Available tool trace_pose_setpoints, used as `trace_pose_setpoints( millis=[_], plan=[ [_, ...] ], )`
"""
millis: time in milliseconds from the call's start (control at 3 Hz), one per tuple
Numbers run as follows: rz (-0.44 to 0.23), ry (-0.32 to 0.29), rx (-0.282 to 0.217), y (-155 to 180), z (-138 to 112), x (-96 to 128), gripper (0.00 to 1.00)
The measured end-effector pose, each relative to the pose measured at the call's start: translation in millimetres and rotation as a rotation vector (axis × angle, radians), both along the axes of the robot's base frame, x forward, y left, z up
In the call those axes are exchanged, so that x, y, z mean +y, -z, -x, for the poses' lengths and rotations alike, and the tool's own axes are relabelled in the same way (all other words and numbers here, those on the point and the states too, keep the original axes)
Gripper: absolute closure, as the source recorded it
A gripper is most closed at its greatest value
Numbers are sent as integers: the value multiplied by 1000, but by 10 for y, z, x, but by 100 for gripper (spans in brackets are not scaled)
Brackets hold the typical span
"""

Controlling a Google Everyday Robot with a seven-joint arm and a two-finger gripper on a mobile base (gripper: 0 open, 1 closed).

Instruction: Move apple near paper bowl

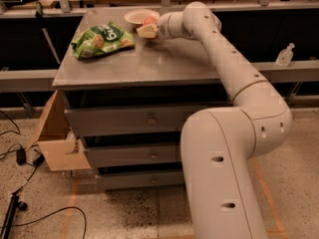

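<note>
The red apple (149, 20) sits in my gripper (148, 27) at the back of the grey cabinet top (149, 59), just right of the paper bowl (137, 16) and touching or nearly touching its rim. The bowl is off-white and shallow and stands at the far edge of the top. The gripper's pale fingers (145, 32) are opening around the apple from the right and front. My white arm reaches in from the lower right across the top.
A green snack bag (102, 39) lies on the left part of the cabinet top, in front and to the left of the bowl. Drawers run below the top. An open cardboard box (55, 143) stands on the floor at the left, with cables beside it.
</note>
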State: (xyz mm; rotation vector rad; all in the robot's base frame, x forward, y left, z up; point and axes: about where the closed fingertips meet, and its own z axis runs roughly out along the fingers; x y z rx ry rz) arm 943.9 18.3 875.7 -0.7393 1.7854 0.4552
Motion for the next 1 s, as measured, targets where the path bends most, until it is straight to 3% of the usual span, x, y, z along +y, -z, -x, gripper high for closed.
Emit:
trace_pose_setpoints(
  millis=[667,1000],
  plan=[
    [-12,-2,-3,39,-102,155,16],
    [-15,-14,-7,3,-119,205,0]
  ],
)
